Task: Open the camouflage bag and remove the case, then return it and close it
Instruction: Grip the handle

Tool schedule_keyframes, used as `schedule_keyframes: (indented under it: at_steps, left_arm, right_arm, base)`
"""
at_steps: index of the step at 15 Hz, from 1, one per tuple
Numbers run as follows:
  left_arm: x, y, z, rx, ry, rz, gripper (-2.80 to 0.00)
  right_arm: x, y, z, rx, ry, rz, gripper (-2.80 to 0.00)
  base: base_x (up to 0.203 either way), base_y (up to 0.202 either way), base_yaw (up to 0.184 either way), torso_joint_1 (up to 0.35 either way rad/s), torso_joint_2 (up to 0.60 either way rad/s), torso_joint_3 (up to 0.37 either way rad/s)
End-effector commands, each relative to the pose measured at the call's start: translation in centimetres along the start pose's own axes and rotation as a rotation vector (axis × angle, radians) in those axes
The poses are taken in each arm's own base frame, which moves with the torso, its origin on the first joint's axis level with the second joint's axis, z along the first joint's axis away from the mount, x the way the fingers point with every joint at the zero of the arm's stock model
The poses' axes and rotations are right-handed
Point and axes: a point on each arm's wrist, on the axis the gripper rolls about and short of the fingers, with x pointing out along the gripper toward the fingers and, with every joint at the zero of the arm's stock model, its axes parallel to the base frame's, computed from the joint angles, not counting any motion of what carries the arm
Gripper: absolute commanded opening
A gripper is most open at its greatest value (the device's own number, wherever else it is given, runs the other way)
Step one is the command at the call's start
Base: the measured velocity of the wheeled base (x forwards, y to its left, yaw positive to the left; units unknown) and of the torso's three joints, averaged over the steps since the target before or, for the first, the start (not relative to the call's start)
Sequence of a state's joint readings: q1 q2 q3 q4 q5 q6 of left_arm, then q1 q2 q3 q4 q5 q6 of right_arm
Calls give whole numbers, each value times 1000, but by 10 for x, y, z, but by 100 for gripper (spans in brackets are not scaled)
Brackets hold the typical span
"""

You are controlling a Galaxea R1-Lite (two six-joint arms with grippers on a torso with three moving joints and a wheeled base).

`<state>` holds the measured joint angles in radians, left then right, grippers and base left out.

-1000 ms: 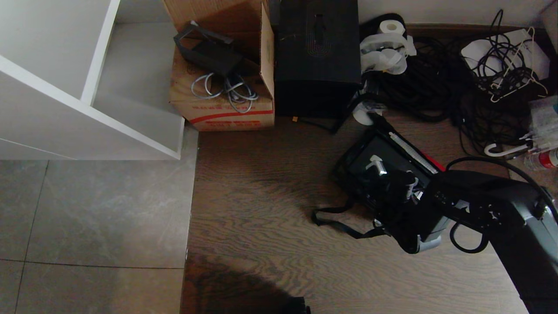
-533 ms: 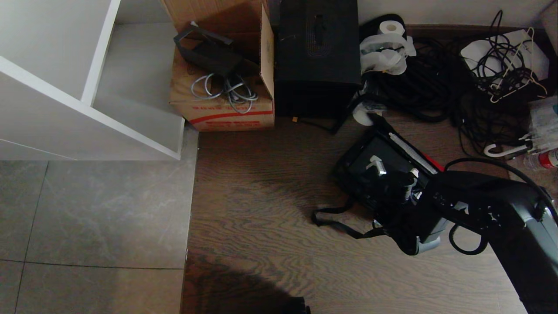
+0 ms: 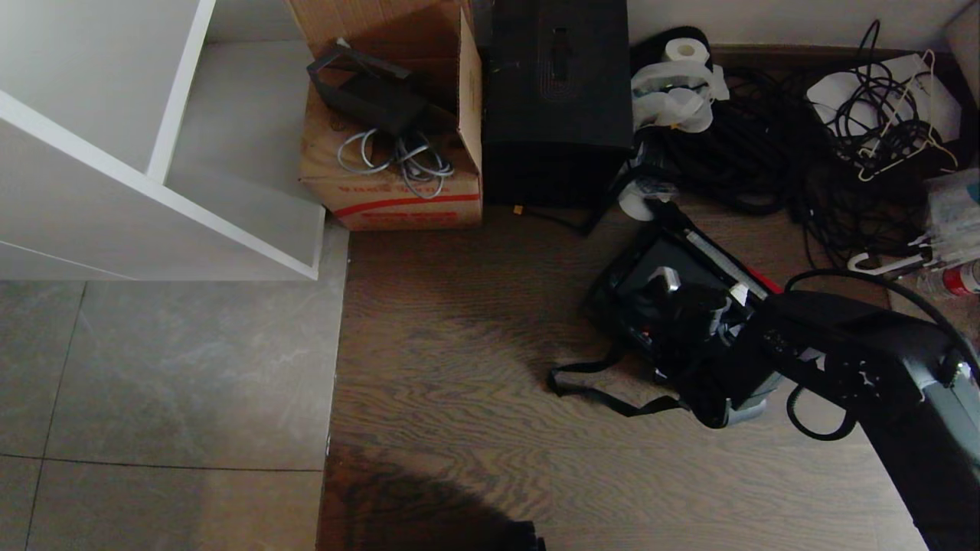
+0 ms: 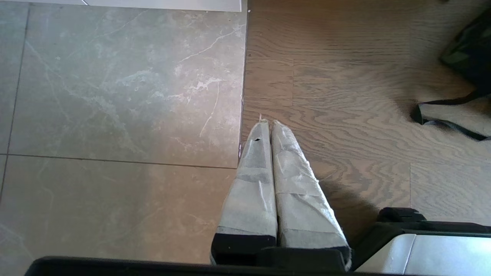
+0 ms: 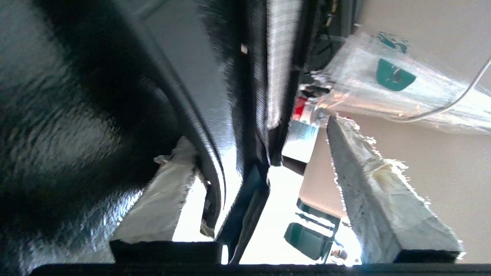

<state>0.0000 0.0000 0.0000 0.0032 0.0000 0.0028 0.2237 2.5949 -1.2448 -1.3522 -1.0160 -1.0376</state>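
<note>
The camouflage bag (image 3: 605, 295) lies open on the wood floor, a strip of red lining (image 3: 768, 285) showing at its far side and its black strap (image 3: 597, 383) trailing toward me. Inside it sits the black case (image 3: 639, 277), one silver handle end (image 3: 668, 277) catching light. My right gripper (image 3: 693, 317) is down in the bag's mouth over the case. In the right wrist view its fingers (image 5: 376, 191) stand wide apart, open (image 5: 257, 134), with a black edge between them that neither pad presses. My left gripper (image 4: 268, 122) hangs shut and empty over the tile-wood seam; a corner of the bag (image 4: 468, 53) shows there.
A brown cardboard box with a red stripe (image 3: 390, 176) and a taller black box (image 3: 555, 99) stand at the back. Tangled black cables (image 3: 766, 153) and bottles (image 3: 953, 279) crowd the right. A white shelf unit (image 3: 153, 191) stands on the left.
The right gripper's fingers have spread apart, and the arm has shifted slightly further over the bag. The left arm has not moved.
</note>
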Motion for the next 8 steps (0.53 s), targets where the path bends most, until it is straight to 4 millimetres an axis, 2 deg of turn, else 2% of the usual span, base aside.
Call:
schedule_keyframes:
  at_steps: [1, 8]
  left_arm:
    - [0, 0, 0, 0, 1, 0, -280]
    - [0, 0, 0, 0, 1, 0, -280]
  right_arm:
    - [13, -11, 2, 5, 19, -31, 0]
    - [14, 2, -10, -43, 37, -11, 0]
  base:
    - [0, 0, 0, 0, 0, 0]
    - [0, 0, 0, 0, 0, 0]
